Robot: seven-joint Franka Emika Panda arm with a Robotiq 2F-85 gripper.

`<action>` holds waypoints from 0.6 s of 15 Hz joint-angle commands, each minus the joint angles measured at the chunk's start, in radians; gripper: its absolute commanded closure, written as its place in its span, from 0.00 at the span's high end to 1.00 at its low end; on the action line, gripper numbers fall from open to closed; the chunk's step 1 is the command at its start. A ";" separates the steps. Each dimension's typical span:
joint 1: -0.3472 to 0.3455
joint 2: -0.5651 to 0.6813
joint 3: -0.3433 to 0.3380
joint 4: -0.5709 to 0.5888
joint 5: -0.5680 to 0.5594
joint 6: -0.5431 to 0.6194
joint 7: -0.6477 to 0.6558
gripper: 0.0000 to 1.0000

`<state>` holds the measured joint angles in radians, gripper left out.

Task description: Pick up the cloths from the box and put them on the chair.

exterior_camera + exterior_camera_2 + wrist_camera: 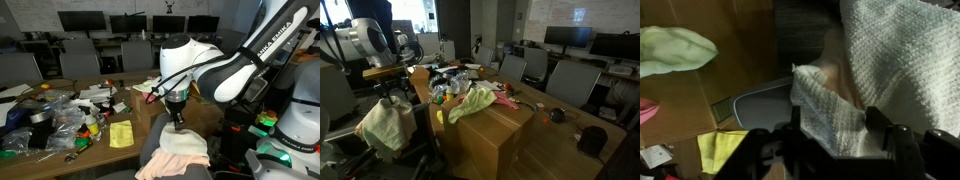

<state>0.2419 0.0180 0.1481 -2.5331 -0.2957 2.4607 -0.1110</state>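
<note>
My gripper [178, 120] hangs just above the chair [155, 128], and in an exterior view [390, 100] it is over the seat. Cloths lie piled on the chair: a white knitted cloth [890, 60] and a peach one [160, 158], which look pale yellow-green in an exterior view [385, 125]. In the wrist view my fingers [835, 125] are spread wide, with a fold of the white cloth lying between them. A green cloth [470, 100] and a pink cloth [506, 98] lie on the cardboard box [495, 135].
A cluttered wooden table [60, 150] holds plastic bags, small items and a yellow cloth [121, 133]. Office chairs [565, 85] and monitors [565, 38] stand behind. The robot base [295, 130] is beside the chair.
</note>
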 commanded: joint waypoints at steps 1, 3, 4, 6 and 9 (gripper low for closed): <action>-0.022 0.014 0.010 0.030 -0.083 -0.020 0.061 0.99; -0.032 0.009 0.005 0.035 -0.100 -0.019 0.073 1.00; -0.038 0.005 0.003 0.040 -0.097 -0.021 0.070 1.00; -0.057 -0.013 -0.008 0.051 -0.100 -0.016 0.083 1.00; -0.100 -0.036 -0.040 0.075 -0.163 0.012 0.160 0.99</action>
<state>0.1778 0.0140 0.1314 -2.4841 -0.3906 2.4597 -0.0279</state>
